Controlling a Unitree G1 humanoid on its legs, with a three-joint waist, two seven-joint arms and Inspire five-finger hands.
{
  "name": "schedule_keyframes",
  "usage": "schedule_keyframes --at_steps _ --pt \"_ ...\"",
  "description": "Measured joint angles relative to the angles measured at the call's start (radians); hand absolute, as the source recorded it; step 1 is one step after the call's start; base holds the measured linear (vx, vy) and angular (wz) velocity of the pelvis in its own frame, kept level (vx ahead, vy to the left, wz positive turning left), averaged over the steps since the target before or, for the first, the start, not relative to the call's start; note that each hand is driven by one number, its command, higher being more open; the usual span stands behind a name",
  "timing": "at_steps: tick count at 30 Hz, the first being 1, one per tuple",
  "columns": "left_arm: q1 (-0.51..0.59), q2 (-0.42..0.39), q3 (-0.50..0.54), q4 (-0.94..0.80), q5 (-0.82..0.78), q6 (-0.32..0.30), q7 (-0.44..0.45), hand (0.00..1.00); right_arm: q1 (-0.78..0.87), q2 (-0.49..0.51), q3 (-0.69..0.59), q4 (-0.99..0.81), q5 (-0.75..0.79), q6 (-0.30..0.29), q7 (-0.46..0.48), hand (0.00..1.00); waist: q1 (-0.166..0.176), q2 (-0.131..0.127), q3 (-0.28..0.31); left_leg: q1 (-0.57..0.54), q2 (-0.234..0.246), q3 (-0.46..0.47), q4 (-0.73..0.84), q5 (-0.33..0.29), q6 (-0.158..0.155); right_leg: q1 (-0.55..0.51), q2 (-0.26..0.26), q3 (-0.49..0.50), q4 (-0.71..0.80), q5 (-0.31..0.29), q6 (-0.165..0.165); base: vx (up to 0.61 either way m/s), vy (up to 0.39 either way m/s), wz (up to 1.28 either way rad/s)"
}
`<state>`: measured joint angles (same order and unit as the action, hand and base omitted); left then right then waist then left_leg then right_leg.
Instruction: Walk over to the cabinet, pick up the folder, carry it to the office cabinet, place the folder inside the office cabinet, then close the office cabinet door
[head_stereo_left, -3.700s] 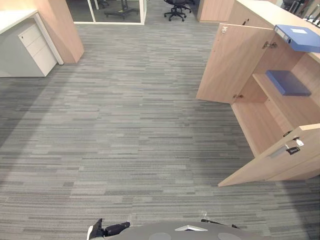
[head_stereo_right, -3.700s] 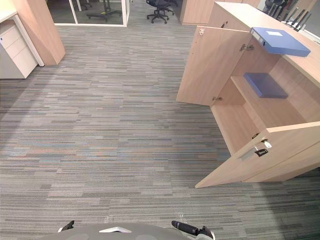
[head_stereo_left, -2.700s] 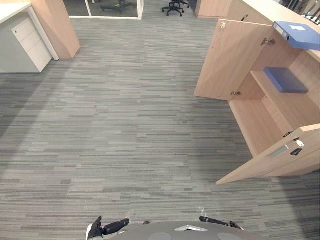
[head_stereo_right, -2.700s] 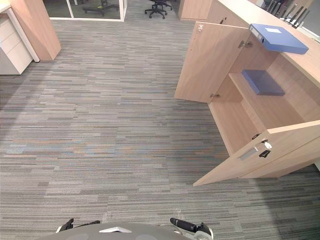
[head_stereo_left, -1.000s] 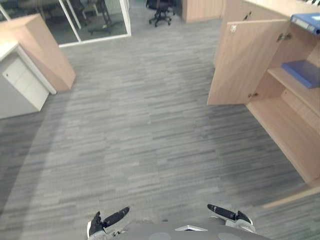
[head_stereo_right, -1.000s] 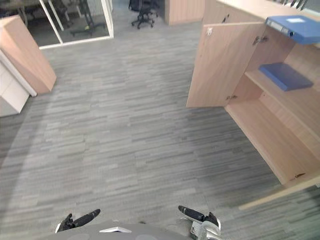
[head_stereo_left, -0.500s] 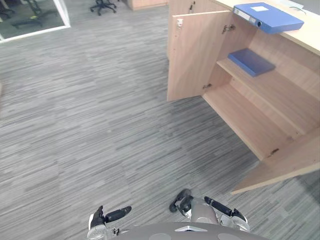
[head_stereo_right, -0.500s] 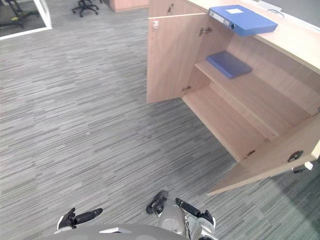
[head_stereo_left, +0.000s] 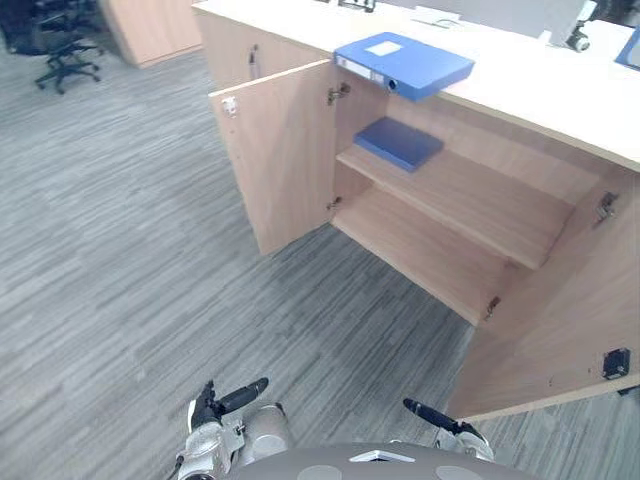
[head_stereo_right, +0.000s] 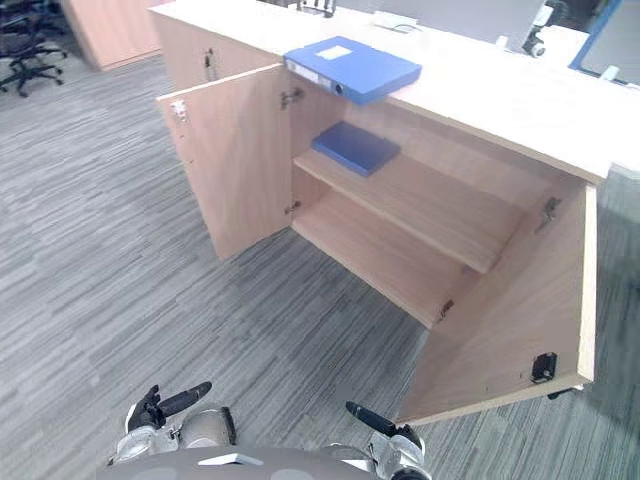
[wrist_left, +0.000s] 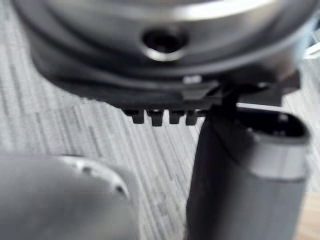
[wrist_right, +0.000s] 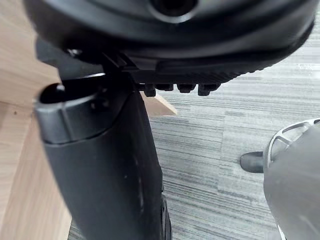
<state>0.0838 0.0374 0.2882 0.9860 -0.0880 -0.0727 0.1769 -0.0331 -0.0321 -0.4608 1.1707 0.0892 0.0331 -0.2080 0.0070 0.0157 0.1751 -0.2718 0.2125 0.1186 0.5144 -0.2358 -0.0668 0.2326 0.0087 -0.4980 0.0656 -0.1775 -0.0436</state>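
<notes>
A wide stretch of grey carpet floor (head_stereo_left: 120, 250) lies bare in front of the office cabinet (head_stereo_left: 560, 95), a long, low wooden unit with a pale top, leaving free room on its open side. Both doors of one compartment are swung wide: the left door (head_stereo_left: 280, 160) stands out from the cabinet front at an angle, and the right door (head_stereo_left: 560, 330) swings out toward the camera, its inner face showing. Between them the cabinet's inside is exposed, with an upper shelf (head_stereo_left: 470, 205) and a bottom board (head_stereo_left: 420, 250) whose front edges run parallel to the edge of the top. The blue folder (head_stereo_left: 405, 62) lies flat on the cabinet top above the open compartment, one corner jutting past the top's front edge. A second blue folder (head_stereo_left: 398, 142) lies flat at the left end of the upper shelf, just inside the left door. An office chair (head_stereo_left: 60, 45) stands on the carpet well beyond the cabinet's far end. The robot's left hand (head_stereo_left: 228, 400) hangs low over the carpet, well clear of the cabinet, fingers straight and empty. Its right hand (head_stereo_left: 435, 417) hangs near the foot of the right door, likewise relaxed and holding nothing.
</notes>
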Motion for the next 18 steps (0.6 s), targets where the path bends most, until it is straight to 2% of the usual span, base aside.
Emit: schedule_keyframes --at_steps 1,2,3,4,5,6,7,8,9,10,11,12,13,14,15,16,17,18 --pt "0.003 0.000 0.001 0.000 -0.005 0.000 0.003 1.00 0.001 0.000 0.003 0.001 -0.004 0.000 0.001 1.00 0.003 -0.001 0.000 0.001 -0.023 -0.036 -0.088 0.025 -0.006 0.008 -0.010 0.016 0.000 -0.006 0.014 0.29 0.268 -0.68" --pt "0.006 -0.001 0.002 0.003 -0.024 0.000 0.008 1.00 0.002 0.000 0.017 0.001 -0.004 0.000 0.001 1.00 0.010 0.001 0.001 0.002 -0.046 -0.101 -0.235 0.074 -0.013 0.026 -0.026 0.048 0.000 -0.018 0.041 0.30 0.306 -0.75" --pt "0.011 0.000 0.004 0.006 -0.030 0.000 0.013 1.00 0.006 0.000 0.041 0.001 -0.004 0.000 0.001 1.00 0.019 0.004 0.000 0.003 -0.047 -0.141 -0.334 0.112 -0.015 0.042 -0.038 0.081 0.002 -0.033 0.071 0.33 0.328 -0.77" --pt "0.020 0.001 0.004 0.006 -0.032 0.000 0.016 1.00 0.006 0.001 0.044 0.000 -0.004 0.000 0.002 1.00 0.022 0.005 -0.001 0.005 -0.046 -0.158 -0.361 0.127 -0.020 0.051 -0.045 0.096 0.003 -0.040 0.086 0.47 0.444 -0.80" --pt "0.038 0.005 0.004 0.010 -0.042 0.001 0.018 1.00 0.008 0.006 0.052 0.000 -0.005 0.000 0.002 1.00 0.028 -0.002 -0.003 0.008 -0.054 -0.161 -0.341 0.222 -0.048 0.072 -0.070 0.132 0.004 -0.055 0.124 0.34 0.312 -0.69" --pt "0.047 0.006 0.004 0.012 -0.051 0.001 0.018 1.00 0.009 0.009 0.058 -0.002 -0.006 -0.001 0.002 1.00 0.033 -0.005 -0.012 0.012 -0.068 -0.152 -0.324 0.268 -0.048 0.077 -0.091 0.150 0.004 -0.061 0.142 0.45 0.407 -0.95" --pt "0.063 0.011 0.007 0.014 -0.064 0.001 0.019 1.00 0.009 0.024 0.071 -0.002 -0.007 -0.001 0.002 1.00 0.049 -0.031 -0.019 0.004 -0.094 -0.127 -0.282 0.327 -0.038 0.079 -0.135 0.182 0.002 -0.064 0.172 0.47 0.365 -0.82" --pt "0.066 0.029 0.015 0.019 -0.063 0.001 0.022 1.00 0.002 0.053 0.074 -0.003 -0.008 -0.001 0.008 1.00 0.051 -0.078 -0.022 -0.009 -0.130 -0.086 -0.229 0.273 -0.016 0.081 -0.189 0.196 -0.003 -0.048 0.203 0.56 0.434 -0.70" --pt "0.061 0.034 0.015 0.027 -0.063 0.001 0.022 1.00 -0.002 0.062 0.075 -0.001 -0.008 0.001 0.011 1.00 0.051 -0.088 -0.023 -0.014 -0.140 -0.071 -0.194 0.249 -0.005 0.079 -0.209 0.200 0.002 -0.030 0.222 0.52 0.418 -0.53" --pt "0.062 0.041 0.015 0.038 -0.063 0.002 0.022 1.00 -0.001 0.064 0.077 -0.002 -0.014 0.003 0.020 1.00 0.056 -0.080 -0.025 -0.014 -0.150 -0.033 -0.127 0.196 0.025 0.077 -0.245 0.227 0.013 0.006 0.244 0.38 0.390 -0.77" --pt "0.065 0.034 0.021 0.047 -0.064 0.003 0.018 1.00 -0.005 0.055 0.077 -0.003 -0.035 0.002 0.028 1.00 0.071 -0.071 -0.032 0.006 -0.159 0.017 -0.089 0.141 0.054 0.060 -0.281 0.262 0.057 0.025 0.250 0.36 0.394 -0.91" --pt "0.067 0.029 0.022 0.051 -0.062 0.003 0.015 1.00 -0.007 0.049 0.077 -0.005 -0.044 0.002 0.032 1.00 0.075 -0.066 -0.037 0.025 -0.169 0.042 -0.084 0.118 0.067 0.042 -0.306 0.278 0.098 0.034 0.247 0.36 0.493 -1.21" --pt "0.082 0.017 0.020 0.056 -0.060 0.002 0.009 1.00 -0.014 0.023 0.076 -0.005 -0.052 0.004 0.045 1.00 0.074 -0.031 -0.048 0.096 -0.210 0.116 -0.132 0.088 0.100 -0.049 -0.393 0.297 0.277 0.071 0.188 0.26 0.407 -0.91" --pt "0.087 0.013 0.015 0.058 -0.059 0.003 0.006 1.00 -0.023 0.012 0.077 -0.013 -0.057 0.003 0.046 1.00 0.072 -0.018 -0.049 0.128 -0.227 0.136 -0.162 0.084 0.109 -0.086 -0.424 0.289 0.355 0.092 0.141 0.25 0.422 -0.81" --pt "0.090 0.011 -0.002 0.064 -0.059 0.002 0.006 1.00 -0.022 -0.002 0.077 -0.021 -0.074 0.000 0.048 1.00 0.068 -0.006 -0.050 0.160 -0.243 0.154 -0.193 0.084 0.120 -0.122 -0.457 0.271 0.432 0.117 0.078 0.20 0.322 -0.41" --pt "0.095 0.009 -0.015 0.070 -0.059 0.002 0.003 1.00 -0.022 -0.021 0.077 -0.040 -0.083 0.001 0.050 1.00 0.056 0.010 -0.051 0.216 -0.266 0.180 -0.240 0.087 0.136 -0.179 -0.522 0.218 0.603 0.122 -0.024 0.24 0.356 -0.31" --pt "0.095 0.020 -0.022 0.076 -0.058 0.002 -0.001 1.00 -0.024 -0.031 0.077 -0.049 -0.083 0.000 0.050 1.00 0.043 0.019 -0.050 0.270 -0.285 0.186 -0.284 0.090 0.151 -0.204 -0.563 0.124 0.746 0.100 -0.079 0.22 0.324 -0.22" --pt "0.096 0.022 -0.024 0.078 -0.057 0.002 -0.004 1.00 -0.024 -0.033 0.077 -0.049 -0.083 -0.001 0.050 1.00 0.042 0.026 -0.049 0.300 -0.291 0.188 -0.308 0.091 0.153 -0.207 -0.572 0.074 0.794 0.089 -0.091 0.19 0.257 -0.13"
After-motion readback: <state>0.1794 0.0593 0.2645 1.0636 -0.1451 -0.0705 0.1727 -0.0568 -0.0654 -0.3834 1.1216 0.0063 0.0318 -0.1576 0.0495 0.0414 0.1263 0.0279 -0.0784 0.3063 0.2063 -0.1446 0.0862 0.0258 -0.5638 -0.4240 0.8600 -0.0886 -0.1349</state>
